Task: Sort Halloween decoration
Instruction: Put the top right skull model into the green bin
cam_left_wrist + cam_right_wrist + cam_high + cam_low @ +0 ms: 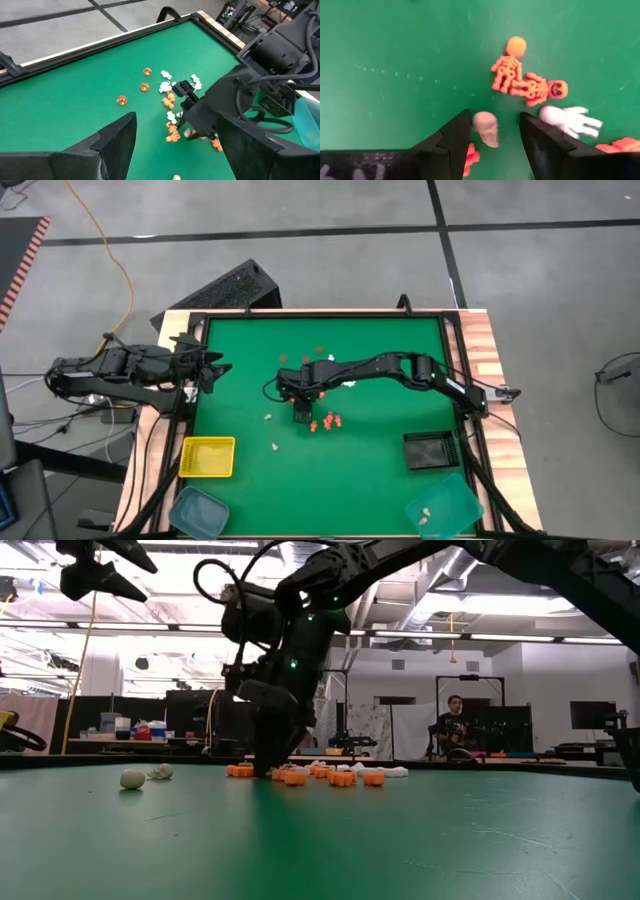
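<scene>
While the left tool (212,369) waits open at the desk (380,470) edge, the right tool (492,135) straddles one cream skull (486,128), jaws open; two orange skeletons (522,77) and one white skeleton (570,120) lie near.

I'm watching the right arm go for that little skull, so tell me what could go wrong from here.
1. The cream skull sits between the open fingers of the right gripper but off-centre, near one finger; closing could flick it away.
2. An orange piece touches that same finger and a white skeleton lies by the other, so a wrong-colour trinket might get pinched or dragged along.
</scene>
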